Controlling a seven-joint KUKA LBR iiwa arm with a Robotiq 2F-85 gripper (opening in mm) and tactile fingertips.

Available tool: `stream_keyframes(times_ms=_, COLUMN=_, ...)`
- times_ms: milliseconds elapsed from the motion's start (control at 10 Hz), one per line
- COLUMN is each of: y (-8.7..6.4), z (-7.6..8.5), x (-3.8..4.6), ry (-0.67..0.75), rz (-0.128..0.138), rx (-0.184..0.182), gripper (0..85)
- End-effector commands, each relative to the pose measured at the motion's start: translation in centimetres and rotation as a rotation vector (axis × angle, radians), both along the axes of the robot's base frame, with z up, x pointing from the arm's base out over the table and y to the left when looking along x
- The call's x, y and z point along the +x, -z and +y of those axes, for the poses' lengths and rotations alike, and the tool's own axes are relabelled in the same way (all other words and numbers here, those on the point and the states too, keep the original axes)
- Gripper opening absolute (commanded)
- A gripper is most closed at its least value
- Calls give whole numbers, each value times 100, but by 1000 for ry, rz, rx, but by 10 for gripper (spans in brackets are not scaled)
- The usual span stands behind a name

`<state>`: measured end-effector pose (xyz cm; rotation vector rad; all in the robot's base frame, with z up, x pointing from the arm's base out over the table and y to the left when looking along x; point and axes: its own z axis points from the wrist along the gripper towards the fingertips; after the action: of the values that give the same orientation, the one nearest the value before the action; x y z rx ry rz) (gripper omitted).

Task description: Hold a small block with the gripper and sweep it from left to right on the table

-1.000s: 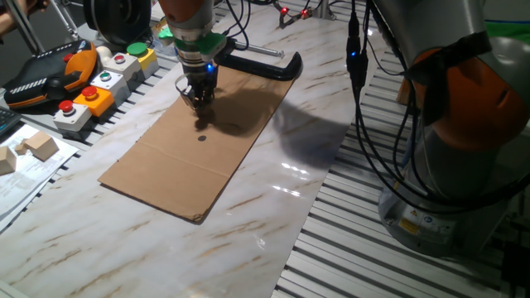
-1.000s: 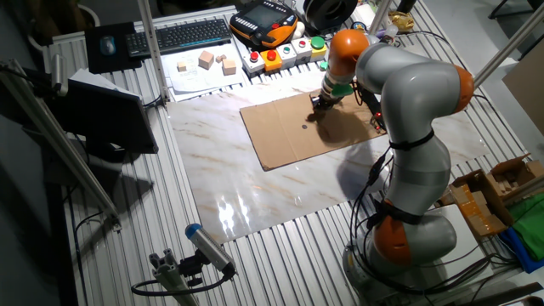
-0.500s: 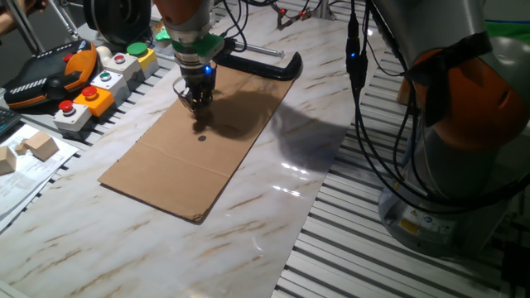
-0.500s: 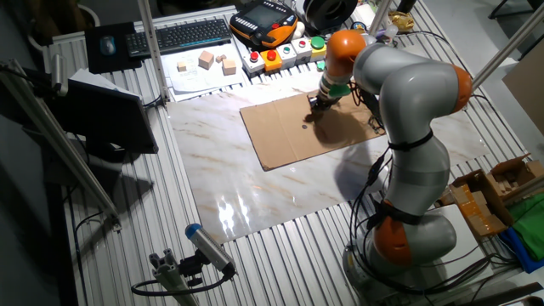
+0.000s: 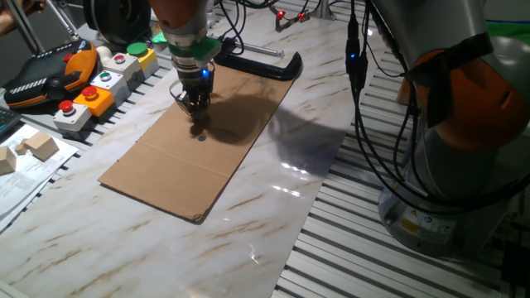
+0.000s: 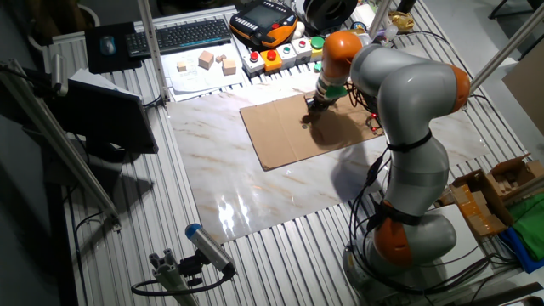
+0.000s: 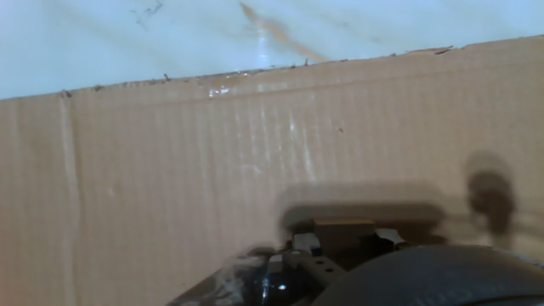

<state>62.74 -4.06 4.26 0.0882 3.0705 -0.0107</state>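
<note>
My black gripper (image 5: 195, 106) with its blue light and green ring hangs from the orange arm, fingertips low over the brown cardboard sheet (image 5: 166, 170) on the marble table (image 5: 273, 215). The other fixed view shows the gripper (image 6: 311, 105) near the sheet's far edge. In the hand view, the small block (image 7: 344, 226) is a tiny brown cube pinched between the fingertips of the gripper (image 7: 344, 238), just above the cardboard. Neither fixed view lets me make out the block.
A dark spot (image 5: 201, 136) marks the cardboard just in front of the gripper. A black C-clamp (image 5: 265, 64) lies at the sheet's far end. Button boxes (image 5: 99, 87) and pale wooden blocks (image 5: 35, 146) sit to the left. Ribbed slats (image 5: 364, 248) border the table.
The gripper has slid a short way left across the cardboard, toward the button boxes, still shut on the block. Nothing else has moved.
</note>
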Motion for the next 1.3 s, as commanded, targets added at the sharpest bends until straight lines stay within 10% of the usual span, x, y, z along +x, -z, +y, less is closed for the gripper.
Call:
stream_keyframes(times_ms=0, y=10, z=16, x=3, ry=0, rz=-1, rx=2, gripper=7)
stream_keyframes(times_ms=1200, y=21, z=249, x=-25, ry=23, rz=-3, rx=0, gripper=7)
